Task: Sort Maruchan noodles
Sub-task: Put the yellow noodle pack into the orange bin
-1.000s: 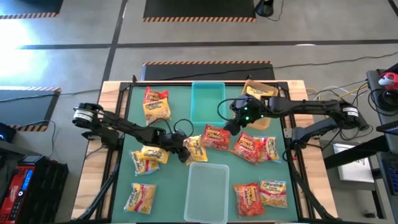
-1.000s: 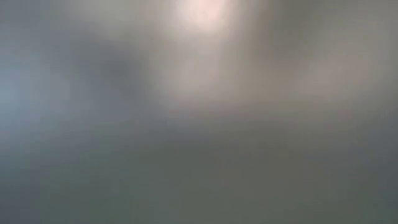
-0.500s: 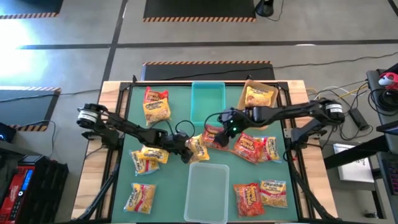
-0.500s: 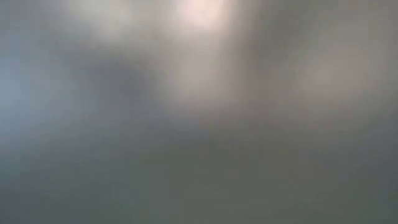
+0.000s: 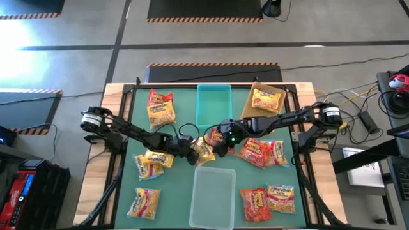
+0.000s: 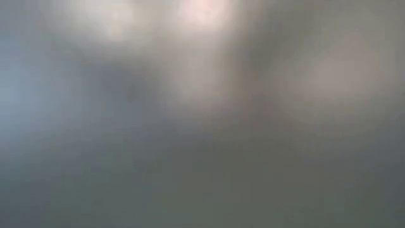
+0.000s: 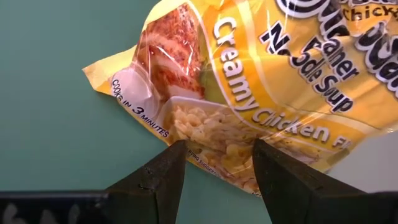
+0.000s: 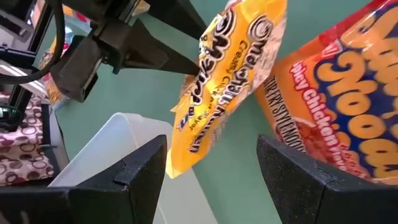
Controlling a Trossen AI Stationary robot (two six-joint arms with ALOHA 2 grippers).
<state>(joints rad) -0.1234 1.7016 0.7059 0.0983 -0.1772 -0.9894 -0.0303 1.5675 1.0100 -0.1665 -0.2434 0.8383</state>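
moved leftward from beside the teal bin (image 5: 213, 102) to frame centre: right gripper (image 5: 216, 148), fingers spread wide, grasping nothing. just left of it, left gripper (image 5: 193, 153), fingers part open around a yellow creamy chicken packet (image 5: 203, 149). scattered across the green mat (image 5: 185, 191): remaining maruchan noodles (image 5: 262, 152).

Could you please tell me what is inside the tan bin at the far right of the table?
The tan bin holds one yellow Maruchan packet, lying flat, print up. No other packet shows in it; the floor under that packet is covered.
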